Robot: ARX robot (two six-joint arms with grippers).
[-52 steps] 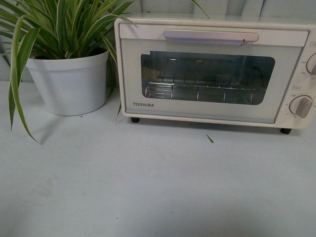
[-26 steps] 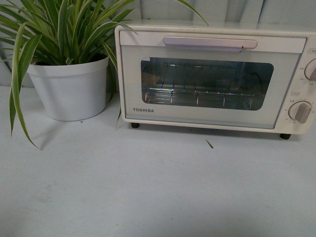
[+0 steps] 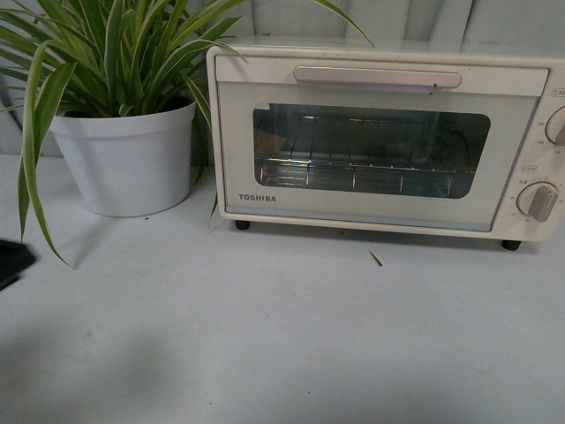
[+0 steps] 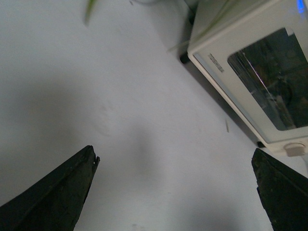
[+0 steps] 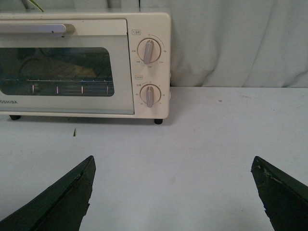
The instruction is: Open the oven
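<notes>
I see cream-white boxy TOSHIBA toaster oven (image 3: 380, 132) at back of pale grey surface (image 3: 282, 344), right of centre, glass door shut. White plastic pot with striped green plant (image 3: 128, 159) just beside it, on left. Small leaf scrap (image 3: 375, 258) lies on surface before oven. Pale pleated curtain (image 5: 231, 43) behind. Left claw (image 4: 174, 158) spread wide above bare surface, holds nothing. Right claw (image 5: 173, 166) same, facing oven.

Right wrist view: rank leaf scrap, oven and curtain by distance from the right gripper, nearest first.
From the right gripper:
1. Leaf scrap, loose on the table, out front.
2. Oven, behind the scrap.
3. Curtain, behind the oven, past the table.
</notes>
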